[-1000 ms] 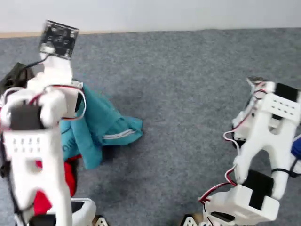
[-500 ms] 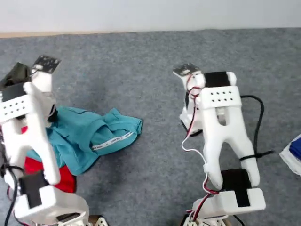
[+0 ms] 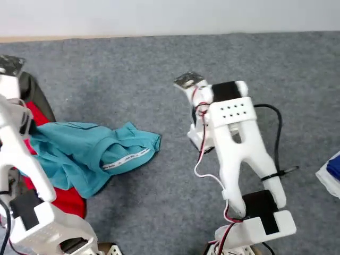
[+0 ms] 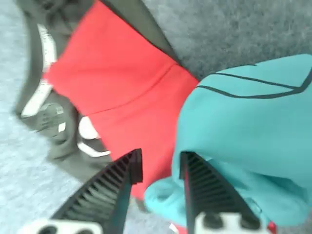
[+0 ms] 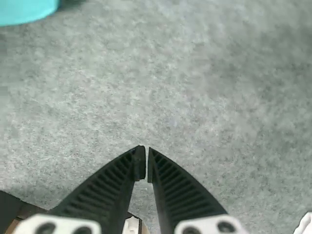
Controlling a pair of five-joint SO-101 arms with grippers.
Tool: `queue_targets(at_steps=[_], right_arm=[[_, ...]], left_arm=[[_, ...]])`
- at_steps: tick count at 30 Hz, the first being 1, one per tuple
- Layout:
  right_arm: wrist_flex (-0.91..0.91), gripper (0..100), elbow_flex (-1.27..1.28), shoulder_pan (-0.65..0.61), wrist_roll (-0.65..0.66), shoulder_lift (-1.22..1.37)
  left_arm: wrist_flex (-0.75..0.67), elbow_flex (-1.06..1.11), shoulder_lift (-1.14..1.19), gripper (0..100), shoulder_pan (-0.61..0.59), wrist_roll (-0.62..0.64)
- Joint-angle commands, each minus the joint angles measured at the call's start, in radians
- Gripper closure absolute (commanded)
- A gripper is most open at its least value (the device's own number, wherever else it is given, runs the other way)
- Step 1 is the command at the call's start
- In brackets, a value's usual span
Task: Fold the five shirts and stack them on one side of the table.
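A crumpled teal shirt lies at the table's left on top of a red shirt, with a dark shirt behind them. The left arm stands over this pile at the left edge. My left gripper is open just above the red shirt, beside the teal shirt, with nothing between its fingers. The dark shirt lies past the red one. My right gripper is shut and empty over bare grey table, and a corner of the teal shirt shows farther off.
The grey cloth-covered table is open at the back and in the middle. The right arm stands over the table's middle. A blue and white item lies at the right edge. A pale wall runs along the far side.
The left arm swung left and toward the front, off the teal shirt, which sank flatter onto the pile. The right arm moved from the right edge toward the middle of the table.
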Motion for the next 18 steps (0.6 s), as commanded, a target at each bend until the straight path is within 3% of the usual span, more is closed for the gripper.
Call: queue_targets(at_steps=[1, 11, 18], right_arm=[[-0.015, 98.8, -0.097, -0.079, -0.002, -0.045], [-0.177, 98.1, -0.140, -0.294, -0.002, -0.002], [-0.243, 82.4, -0.204, -0.437, -0.009, 0.150]], left_arm=[[0.086, -0.159, -0.031, 87, -0.061, 0.021], [0.115, -0.157, -0.173, 87, -0.233, 0.028], [0.072, 0.033, -0.176, 87, -0.393, 0.025]])
